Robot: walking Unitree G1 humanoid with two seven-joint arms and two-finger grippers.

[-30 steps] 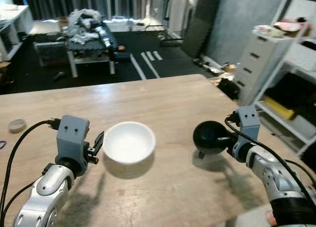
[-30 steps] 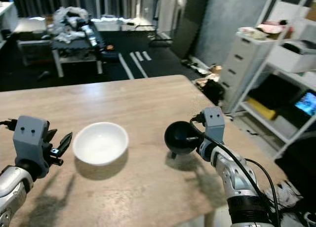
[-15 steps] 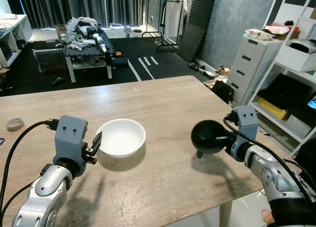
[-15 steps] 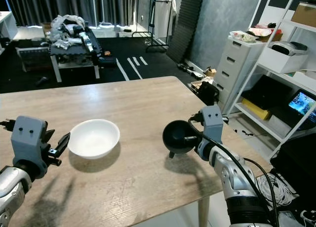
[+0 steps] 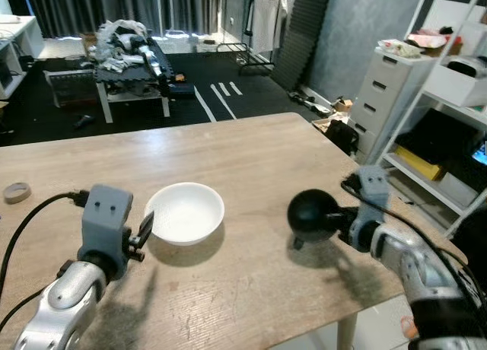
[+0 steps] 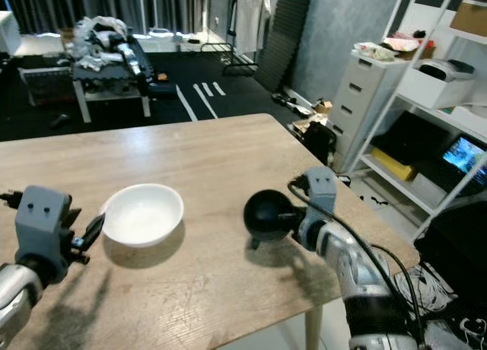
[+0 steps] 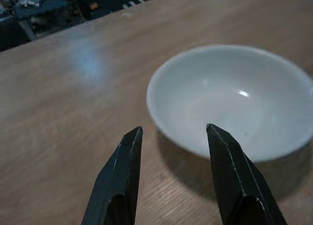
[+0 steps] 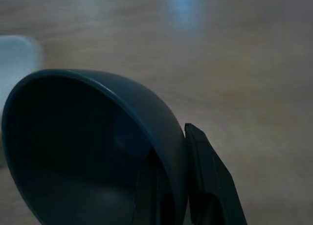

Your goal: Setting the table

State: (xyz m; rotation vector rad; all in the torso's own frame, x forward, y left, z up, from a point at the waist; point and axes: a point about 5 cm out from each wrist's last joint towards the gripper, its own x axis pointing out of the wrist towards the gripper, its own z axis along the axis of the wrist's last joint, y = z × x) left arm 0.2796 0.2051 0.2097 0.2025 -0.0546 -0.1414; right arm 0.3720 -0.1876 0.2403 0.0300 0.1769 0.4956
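**Here: two bowls, two grippers, one table**

Right gripper (image 8: pixel 171 186): fingers pinch the rim of the black bowl (image 5: pixel 313 212), one finger (image 8: pixel 210 176) outside the wall, the other inside. The bowl is tipped on its side, mouth toward the wrist, and held just above the table (image 5: pixel 251 160) near its right edge; a shadow lies under it on the wood.

Left gripper (image 7: pixel 173 132): fingers spread, holding nothing. One fingertip (image 7: pixel 129 142) lies over bare wood; the other crosses in front of the rim of the white bowl (image 5: pixel 185 211) in the wrist view. From the head views the tips sit just beside the bowl's left side; contact cannot be told.

White bowl: upright, empty, on the table left of centre. Well apart from the black bowl.

Tape roll (image 5: pixel 14 192): flat on the table, far left edge.

Beyond the table:
- dark floor with white stripes (image 5: pixel 221 91);
- low bench (image 5: pixel 125 65) piled with clutter, before dark curtains;
- clothes rack (image 5: pixel 262 23) by a grey wall;
- white drawers (image 5: pixel 388 99) on the right;
- white shelves (image 5: pixel 456 106) next to them, with a screen (image 6: pixel 464 156) lit on a lower shelf.
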